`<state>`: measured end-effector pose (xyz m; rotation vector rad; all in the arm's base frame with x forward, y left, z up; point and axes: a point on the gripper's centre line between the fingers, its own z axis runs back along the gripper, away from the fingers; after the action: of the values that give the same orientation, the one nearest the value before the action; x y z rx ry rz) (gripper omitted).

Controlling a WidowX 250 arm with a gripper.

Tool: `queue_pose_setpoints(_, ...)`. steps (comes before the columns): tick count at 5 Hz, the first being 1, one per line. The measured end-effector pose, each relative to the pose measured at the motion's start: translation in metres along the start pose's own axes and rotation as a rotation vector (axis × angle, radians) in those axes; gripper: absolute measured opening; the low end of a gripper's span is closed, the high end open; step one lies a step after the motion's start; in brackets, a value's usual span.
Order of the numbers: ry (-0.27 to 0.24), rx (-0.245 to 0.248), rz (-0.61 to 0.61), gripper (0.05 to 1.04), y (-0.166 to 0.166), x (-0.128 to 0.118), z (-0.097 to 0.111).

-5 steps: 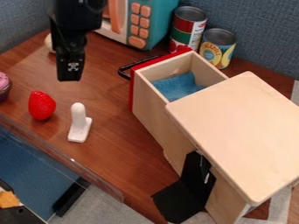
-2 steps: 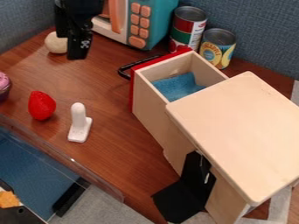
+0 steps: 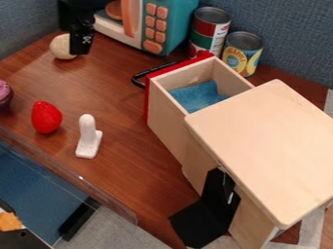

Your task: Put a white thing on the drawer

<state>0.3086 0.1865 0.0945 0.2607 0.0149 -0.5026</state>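
Note:
My gripper [image 3: 81,48] hangs at the upper left, just in front of and partly over a pale round ball [image 3: 63,47]. On the table's left half stands a white L-shaped piece [image 3: 89,138], well below the gripper and apart from it. The wooden drawer [image 3: 170,110] is pulled out toward the upper left from its box [image 3: 267,146]. It has a red front with a black handle, and a blue cloth [image 3: 198,96] lies inside.
A red strawberry [image 3: 46,117] sits left of the white piece, a pink cupcake [image 3: 5,95] at the left edge. Behind stand a teal toy microwave [image 3: 170,22] and two cans [image 3: 209,30]. A clear-walled tray [image 3: 78,182] borders the lower left, near a black stand [image 3: 207,211].
The gripper has moved up and back in the view, from above the strawberry's area to beside the ball. The drawer and the objects on the table have not moved.

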Motion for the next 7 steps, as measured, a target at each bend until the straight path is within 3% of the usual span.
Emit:
queue_pose_setpoints(4, 0.03, -0.095, 0.024, 1.0, 0.07, 0.004, -0.033)
queue_pose_setpoints(5, 0.007, -0.1, 0.058, 1.0, 0.079, 0.007, -0.04)
queue_pose_setpoints(6, 0.025, -0.122, 0.061, 1.0, 0.078, 0.008, -0.055)
queue_pose_setpoints(7, 0.028, -0.107, 0.074, 1.0, 0.079, 0.009, -0.058)
